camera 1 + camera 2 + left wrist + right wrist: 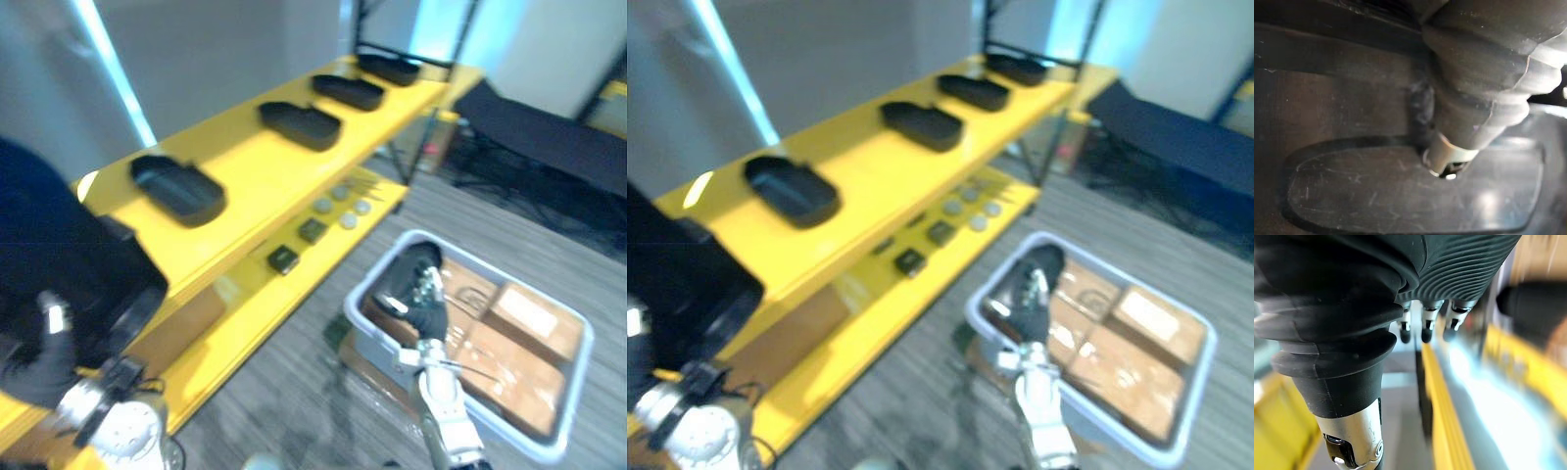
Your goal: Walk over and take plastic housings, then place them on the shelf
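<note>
Now the left hand is down at the near left, and it grips a big black plastic housing. In the left wrist view its thumb is pressed against the dark inside of that housing. The housing is up in the air, just beside the near end of the yellow shelf.

Further along the top board, four housings sit in a row, open side up, with gaps between them. Small parts lie on the lower board.

I think the step in hand is putting this housing down on the top board. To do it well, the hand should bring it over the bare near end, in line with the row. It should keep the housing flat and open side up, and set it down softly. It must not bump the nearest housing. The hand should let go only when the housing rests fully on the board, not over the edge.

The right hand hangs over a grey bin of brown boxes on the floor. Its fingers are loose and hold nothing.
</note>
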